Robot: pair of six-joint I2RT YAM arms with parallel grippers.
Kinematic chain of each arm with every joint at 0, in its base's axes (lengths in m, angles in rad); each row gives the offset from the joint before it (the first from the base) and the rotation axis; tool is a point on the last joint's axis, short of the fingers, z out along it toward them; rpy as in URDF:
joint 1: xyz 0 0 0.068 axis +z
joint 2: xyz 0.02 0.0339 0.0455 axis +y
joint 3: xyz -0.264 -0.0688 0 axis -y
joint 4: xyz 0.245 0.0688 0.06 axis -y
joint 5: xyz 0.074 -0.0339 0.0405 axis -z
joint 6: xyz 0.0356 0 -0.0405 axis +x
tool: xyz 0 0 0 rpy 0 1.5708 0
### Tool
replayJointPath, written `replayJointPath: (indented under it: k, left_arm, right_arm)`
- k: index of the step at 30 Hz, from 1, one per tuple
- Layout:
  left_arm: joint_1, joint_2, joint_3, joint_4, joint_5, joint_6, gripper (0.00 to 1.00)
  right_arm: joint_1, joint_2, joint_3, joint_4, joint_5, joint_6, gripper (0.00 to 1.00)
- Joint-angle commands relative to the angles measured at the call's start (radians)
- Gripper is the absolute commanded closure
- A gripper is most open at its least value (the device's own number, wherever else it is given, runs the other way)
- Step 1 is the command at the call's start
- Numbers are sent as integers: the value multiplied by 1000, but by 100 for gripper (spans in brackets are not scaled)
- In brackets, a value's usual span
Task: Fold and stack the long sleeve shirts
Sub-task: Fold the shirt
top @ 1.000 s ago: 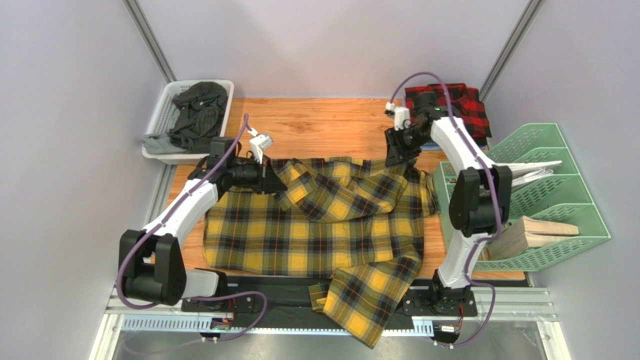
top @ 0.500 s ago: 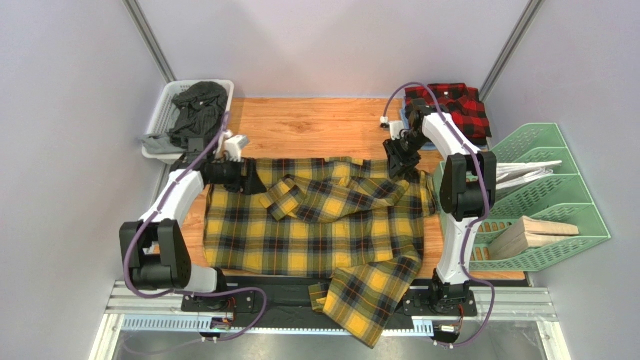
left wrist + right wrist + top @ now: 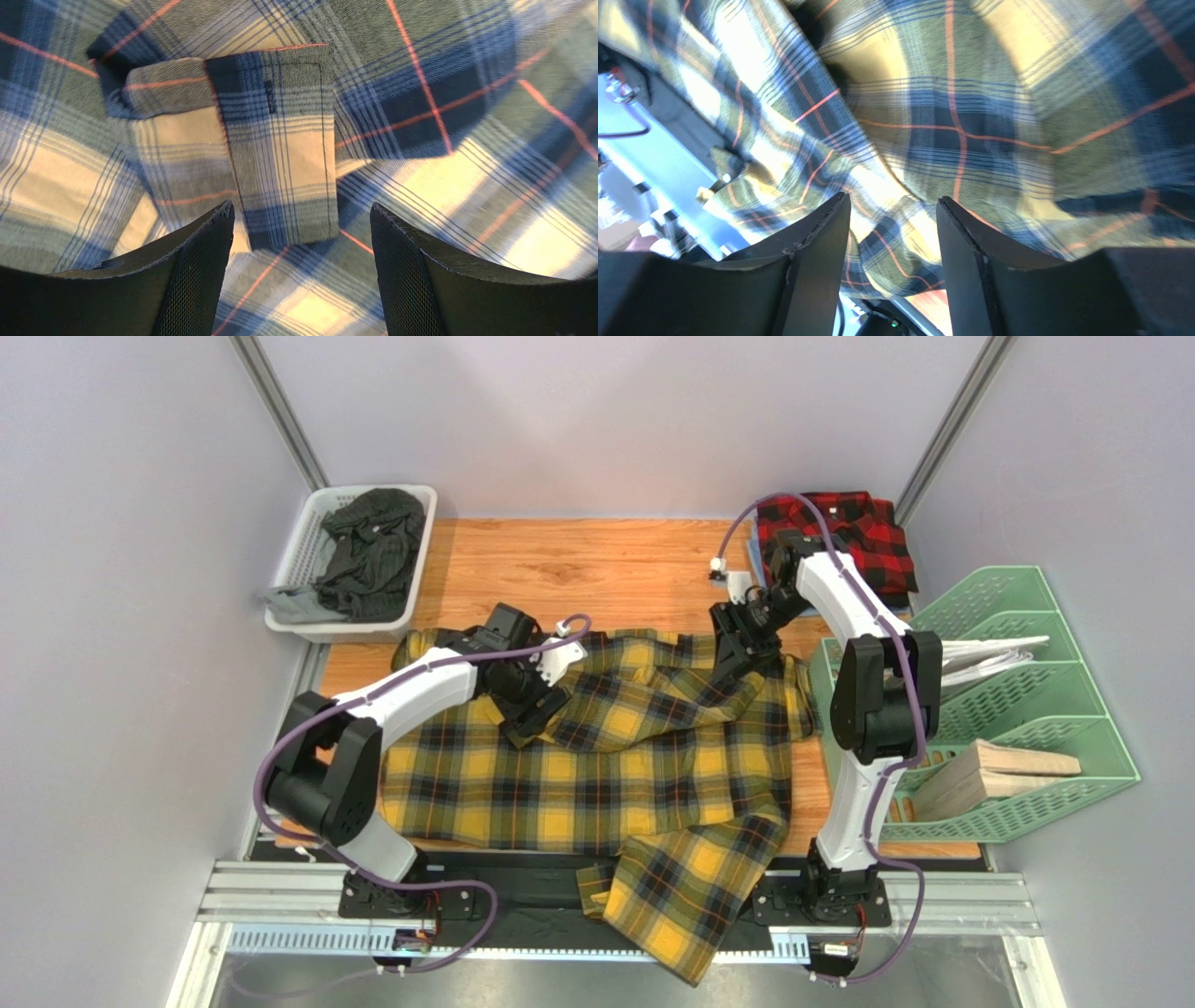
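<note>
Your spread shirt (image 3: 589, 770) lies mid-table (image 3: 603, 560), one sleeve over the near edge. The folded shirt (image 3: 867, 525) sits far right, behind the rack (image 3: 1045, 686). The basket (image 3: 312, 546) sits far left, perhaps off the board.

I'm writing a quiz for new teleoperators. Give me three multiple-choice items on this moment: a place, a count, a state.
1. Where is the red shirt? A in the white basket; B at the table's far right corner; C in the green rack.
2. How many plaid shirts show? A one; B two; C three.
3. The left gripper is: A shut on the red shirt; B out of view; C open above the yellow shirt.
Answers: B, it lies folded there; B, one yellow, one red; C, its fingers stand apart over a cuff.
</note>
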Motion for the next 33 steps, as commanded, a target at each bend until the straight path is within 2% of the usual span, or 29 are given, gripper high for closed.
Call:
replayJointPath:
  k: [1,6,9,10,15,19,22,28,33]
  left_arm:
    - [-43,50,-6,91,-84,31,23]
    - [-46,149,6,129,-160,31,23]
    - [-54,169,26,120,-180,28,28]
    - [-54,166,30,115,-183,28,37]
    - [-52,95,46,30,-133,47,62]
    - [-25,38,78,-56,-101,25,90]
    - [30,12,131,-121,-56,9,99]
    - [177,14,260,-247,71,-31,100]
    - [326,60,334,-268,67,-74,100]
  right_arm:
    - [5,-49,-48,-10,-89,-41,44]
    - [5,-31,-76,4,-96,-43,40]
    - [5,-12,-78,7,-96,-38,39]
    - [5,-8,-76,2,-94,-37,39]
    - [5,9,-82,-13,-68,-57,42]
    - [7,-5,-84,-22,-51,-77,42]
    - [5,-20,-91,-24,-45,-100,41]
    - [10,-22,-105,-4,-5,-115,41]
    - [34,-19,-104,21,45,-129,41]
